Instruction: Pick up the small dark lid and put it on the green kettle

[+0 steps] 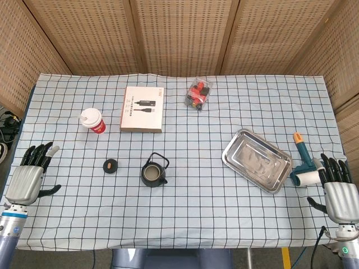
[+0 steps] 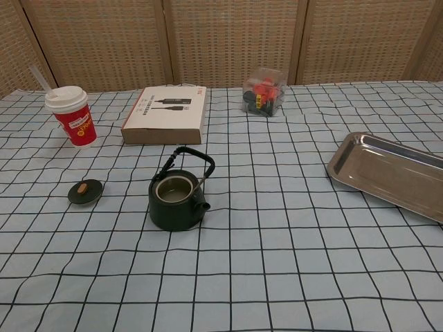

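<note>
The small dark lid (image 1: 110, 166) (image 2: 85, 191) with a brown knob lies flat on the checked cloth, just left of the green kettle (image 1: 153, 172) (image 2: 177, 198). The kettle stands upright with its mouth uncovered and its handle raised. My left hand (image 1: 28, 175) hovers at the table's left edge, fingers apart and holding nothing, well left of the lid. My right hand (image 1: 339, 192) hovers at the right edge, also with fingers apart and empty. Neither hand shows in the chest view.
A red paper cup with a straw (image 1: 92, 120) (image 2: 73, 114) and a white box (image 1: 142, 109) (image 2: 166, 114) sit behind the lid and kettle. A clear box of small parts (image 1: 198, 93) (image 2: 264, 92) lies at the back. A metal tray (image 1: 257, 159) (image 2: 391, 173) and a lint roller (image 1: 303, 163) are at right.
</note>
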Controlling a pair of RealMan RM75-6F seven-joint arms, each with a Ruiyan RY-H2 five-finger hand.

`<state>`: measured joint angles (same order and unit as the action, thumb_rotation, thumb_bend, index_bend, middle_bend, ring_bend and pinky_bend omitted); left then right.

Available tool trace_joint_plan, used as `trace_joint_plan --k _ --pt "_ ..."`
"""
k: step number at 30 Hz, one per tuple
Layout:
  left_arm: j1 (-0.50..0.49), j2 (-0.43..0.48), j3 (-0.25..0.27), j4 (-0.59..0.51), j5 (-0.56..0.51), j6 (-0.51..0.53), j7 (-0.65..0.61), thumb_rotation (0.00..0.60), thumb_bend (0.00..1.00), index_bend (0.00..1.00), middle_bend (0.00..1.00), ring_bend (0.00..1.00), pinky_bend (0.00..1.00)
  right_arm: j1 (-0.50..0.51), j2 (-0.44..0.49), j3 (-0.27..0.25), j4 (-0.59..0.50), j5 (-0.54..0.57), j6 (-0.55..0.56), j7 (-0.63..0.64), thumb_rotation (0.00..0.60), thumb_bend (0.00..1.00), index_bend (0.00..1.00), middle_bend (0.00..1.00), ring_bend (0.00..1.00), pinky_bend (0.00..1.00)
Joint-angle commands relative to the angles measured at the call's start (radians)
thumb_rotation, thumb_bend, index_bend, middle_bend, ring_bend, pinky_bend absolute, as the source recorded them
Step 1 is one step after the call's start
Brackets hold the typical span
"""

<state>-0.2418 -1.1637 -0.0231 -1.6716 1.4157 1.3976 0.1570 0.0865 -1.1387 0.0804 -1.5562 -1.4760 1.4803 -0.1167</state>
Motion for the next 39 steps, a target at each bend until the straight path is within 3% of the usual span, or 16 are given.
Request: trace_joint_plan --k 1,7,10,13,17,27,39 --pt "0.003 0.002 0.002 0.002 0.007 -0.002 -0.005 0.6 0.0 0.0 0.0 0.0 0.0 0.003 -0.004 -0.001 0.009 0.007 -0.011 0.003 0.6 0.0 0.0 0.0 0.0 0.0" --pt "-0.001 -0.001 0.007 0.006 0.017 -0.018 0.003 0.6 0.0 0.0 0.0 0.0 0.0 0.007 -0.007 -0.003 0.004 -0.003 -0.011 0.0 0.6 0.0 0.0 0.0 0.0 0.0" --pt "-0.025 -0.017 -0.003 0.015 0.013 -0.054 0.019 0.6 0.0 0.0 0.0 0.0 0.12 0.008 -0.006 -0.001 -0.001 -0.003 -0.01 -0.002 0.6 0.0 0.0 0.0 0.0 0.0" --pt "-0.096 -0.064 -0.021 0.078 0.009 -0.159 0.031 0.6 0.0 0.02 0.02 0.06 0.25 0.009 -0.007 0.0 0.0 0.001 -0.013 -0.004 0.6 0.0 0.0 0.0 0.0 0.0" --pt "-0.206 -0.134 -0.048 0.191 -0.024 -0.336 0.027 0.6 0.03 0.12 0.12 0.18 0.32 0.014 -0.01 0.006 0.003 0.012 -0.021 -0.005 0.6 0.0 0.0 0.0 0.0 0.0" --pt "-0.33 -0.256 -0.056 0.334 -0.071 -0.524 0.076 0.6 0.14 0.17 0.15 0.2 0.33 0.017 -0.015 0.014 0.019 0.038 -0.034 -0.009 0.6 0.0 0.0 0.0 0.0 0.0" --pt "-0.387 -0.312 -0.067 0.337 -0.116 -0.556 0.181 0.6 0.16 0.25 0.21 0.26 0.37 0.021 -0.02 0.019 0.036 0.058 -0.048 0.002 0.6 0.0 0.0 0.0 0.0 0.0"
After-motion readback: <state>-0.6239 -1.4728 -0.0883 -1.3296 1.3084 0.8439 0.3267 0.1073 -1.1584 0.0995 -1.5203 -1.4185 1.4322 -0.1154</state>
